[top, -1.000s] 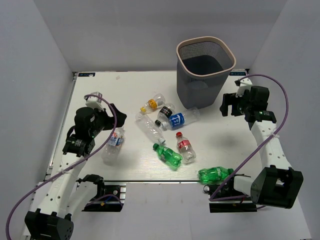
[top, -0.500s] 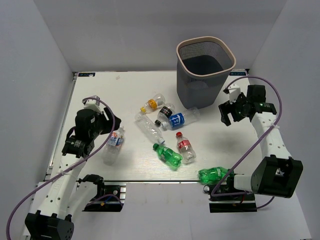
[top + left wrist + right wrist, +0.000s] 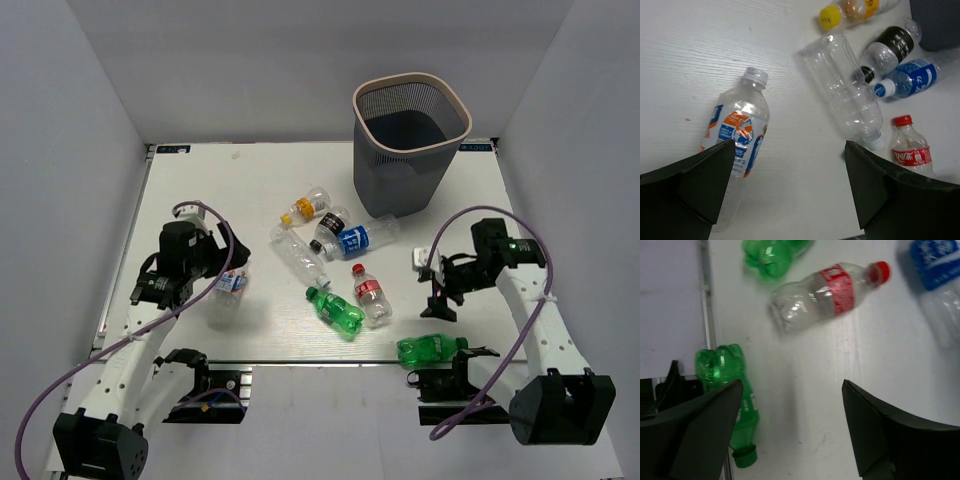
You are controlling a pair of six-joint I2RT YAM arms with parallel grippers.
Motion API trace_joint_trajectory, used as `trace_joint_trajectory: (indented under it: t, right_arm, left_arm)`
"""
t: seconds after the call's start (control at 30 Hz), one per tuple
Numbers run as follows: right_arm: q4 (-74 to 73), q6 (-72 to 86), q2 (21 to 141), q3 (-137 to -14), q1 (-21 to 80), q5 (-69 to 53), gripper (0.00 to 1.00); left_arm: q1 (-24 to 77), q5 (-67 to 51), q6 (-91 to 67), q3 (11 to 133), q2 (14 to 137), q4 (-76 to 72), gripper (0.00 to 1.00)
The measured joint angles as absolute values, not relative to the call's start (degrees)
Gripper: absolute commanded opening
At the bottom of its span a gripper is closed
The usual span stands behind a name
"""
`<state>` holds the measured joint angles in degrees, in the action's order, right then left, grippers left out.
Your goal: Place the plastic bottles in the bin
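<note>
The left gripper (image 3: 790,145) is gaping wide over a white-capped bottle (image 3: 740,122). The right gripper (image 3: 792,382), blurred but seemingly wide too, is hovering near a green bottle (image 3: 725,365). The bin (image 3: 400,185) is standing well beyond both.

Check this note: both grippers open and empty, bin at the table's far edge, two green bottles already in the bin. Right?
No. The top external view shows the green bottle lying on the table and the second green bottle at its near edge, neither in the bin. The rest stands.
</note>
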<state>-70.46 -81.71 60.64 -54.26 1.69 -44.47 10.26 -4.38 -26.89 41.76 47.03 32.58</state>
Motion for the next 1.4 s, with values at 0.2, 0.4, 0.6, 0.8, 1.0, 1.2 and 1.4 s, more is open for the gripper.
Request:
trace_joint_trajectory:
  t: [0.2, 0.4, 0.6, 0.8, 1.0, 1.2, 1.4]
  right_arm:
    - [-73.5, -86.8, 56.2, -46.0, 6.6, -45.0, 0.90]
    - [-73.8, -89.5, 52.6, -40.4, 9.9, -44.9, 0.90]
    - [-72.5, -91.6, 49.7, -33.9, 11.9, -45.0, 0.90]
    - [-67.1, -86.5, 47.4, -30.4, 12.9, -43.7, 0.90]
    - [-63.6, -83.0, 51.2, -30.4, 14.5, -39.4, 0.85]
    - [-62.0, -84.1, 55.2, -30.3, 16.3, -35.1, 0.76]
    - [-55.5, -83.6, 55.4, -27.0, 18.6, -30.7, 0.61]
  left_arm:
    - [10.3, -13.8, -25.5, 38.0, 48.8, 28.3, 1.00]
    - [10.3, -19.2, -22.7, 37.9, 53.4, 26.1, 1.00]
    - [10.6, -22.5, -20.4, 37.9, 56.7, 24.8, 1.00]
    - [10.9, -23.8, -19.0, 37.9, 57.0, 24.7, 1.00]
    - [10.9, -24.3, -18.5, 37.9, 57.0, 24.4, 1.00]
    - [10.9, -24.3, -18.4, 38.6, 57.0, 24.4, 1.00]
    - [10.9, -23.8, -18.2, 39.2, 56.7, 24.9, 1.00]
